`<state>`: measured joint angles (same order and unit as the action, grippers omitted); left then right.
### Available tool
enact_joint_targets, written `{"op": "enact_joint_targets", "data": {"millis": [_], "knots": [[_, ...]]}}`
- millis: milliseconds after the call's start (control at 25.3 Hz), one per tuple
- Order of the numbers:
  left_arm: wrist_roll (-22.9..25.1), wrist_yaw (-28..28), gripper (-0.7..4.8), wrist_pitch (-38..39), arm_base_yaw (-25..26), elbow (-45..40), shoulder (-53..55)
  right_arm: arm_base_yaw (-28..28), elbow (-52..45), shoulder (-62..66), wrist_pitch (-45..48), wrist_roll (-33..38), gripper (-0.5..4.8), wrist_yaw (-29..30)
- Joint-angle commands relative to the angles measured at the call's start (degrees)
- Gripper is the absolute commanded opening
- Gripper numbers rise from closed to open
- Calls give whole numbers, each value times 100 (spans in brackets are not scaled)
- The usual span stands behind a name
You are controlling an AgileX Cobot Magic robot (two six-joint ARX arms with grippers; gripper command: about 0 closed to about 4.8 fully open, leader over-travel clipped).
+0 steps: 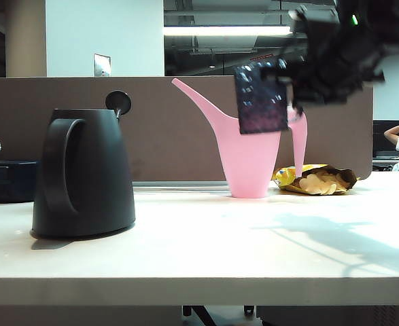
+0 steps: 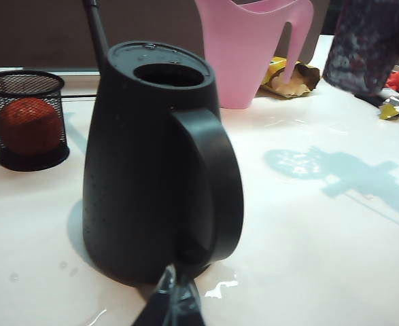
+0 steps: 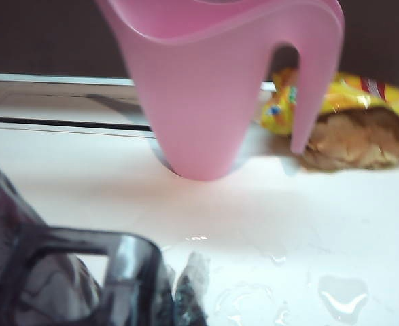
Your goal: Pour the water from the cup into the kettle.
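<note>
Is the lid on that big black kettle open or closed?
Open. The kettle shows a dark round hole at its top in the left wrist view, and the round head of its long thin spout stands up behind in the exterior view.

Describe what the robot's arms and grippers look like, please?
In the exterior view the right arm at top right is a blurred black bulk with a small green light. The right gripper holds a cup of dark, smoky see-through plastic in its wrist view. Of the left gripper only dark, glossy fingertips peek in at the picture's edge. No cables or markings can be made out.
</note>
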<state>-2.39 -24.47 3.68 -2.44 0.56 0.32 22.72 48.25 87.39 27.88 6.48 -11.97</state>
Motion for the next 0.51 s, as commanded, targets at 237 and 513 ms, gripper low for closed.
{"op": "enact_joint_targets", "data": {"millis": [237,513], "knots": [[2,-22,-5,-81,0,17,4,-81,-61,951,1259,280,-6,162],[2,-22,-5,-79,0,17,4,-79,-59,1784,1740,560,-6,162]]}}
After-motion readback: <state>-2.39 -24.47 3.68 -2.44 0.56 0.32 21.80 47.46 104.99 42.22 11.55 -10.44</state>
